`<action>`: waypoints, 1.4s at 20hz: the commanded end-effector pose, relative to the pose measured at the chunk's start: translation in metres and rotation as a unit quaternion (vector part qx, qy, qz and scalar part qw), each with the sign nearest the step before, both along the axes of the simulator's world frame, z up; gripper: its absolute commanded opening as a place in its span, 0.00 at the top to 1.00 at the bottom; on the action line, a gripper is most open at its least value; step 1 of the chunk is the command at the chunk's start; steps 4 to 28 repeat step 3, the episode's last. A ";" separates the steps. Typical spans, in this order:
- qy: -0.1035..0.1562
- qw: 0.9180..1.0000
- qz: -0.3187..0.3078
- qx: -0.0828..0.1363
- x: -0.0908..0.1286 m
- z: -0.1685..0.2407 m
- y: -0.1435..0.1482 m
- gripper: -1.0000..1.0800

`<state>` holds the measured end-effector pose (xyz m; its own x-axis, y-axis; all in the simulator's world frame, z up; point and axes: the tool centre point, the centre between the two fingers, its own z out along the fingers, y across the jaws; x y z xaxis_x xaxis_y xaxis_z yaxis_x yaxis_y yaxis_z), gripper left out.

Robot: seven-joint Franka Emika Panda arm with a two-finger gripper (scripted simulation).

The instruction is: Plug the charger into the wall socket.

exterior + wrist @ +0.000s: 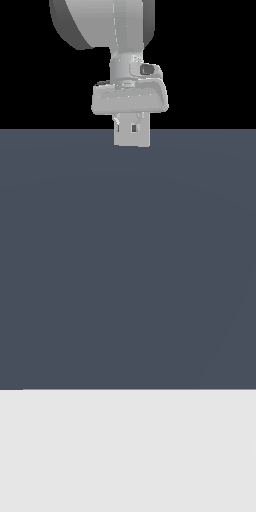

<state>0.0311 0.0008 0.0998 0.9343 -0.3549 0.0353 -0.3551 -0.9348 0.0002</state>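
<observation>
The gripper hung above the bench, closed on the charger at its six o'clock.

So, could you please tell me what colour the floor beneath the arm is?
The floor is a plain dark slate blue-grey, with no pattern; it shows best in the exterior view.

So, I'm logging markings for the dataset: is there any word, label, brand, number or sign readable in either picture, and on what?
None. The gripper, the light-grey block beneath it and the dark floor show no lettering; the wrist view shows only plain surfaces.
</observation>
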 end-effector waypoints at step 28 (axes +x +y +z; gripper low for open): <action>0.000 1.000 0.000 0.000 0.004 0.000 -0.001 1.00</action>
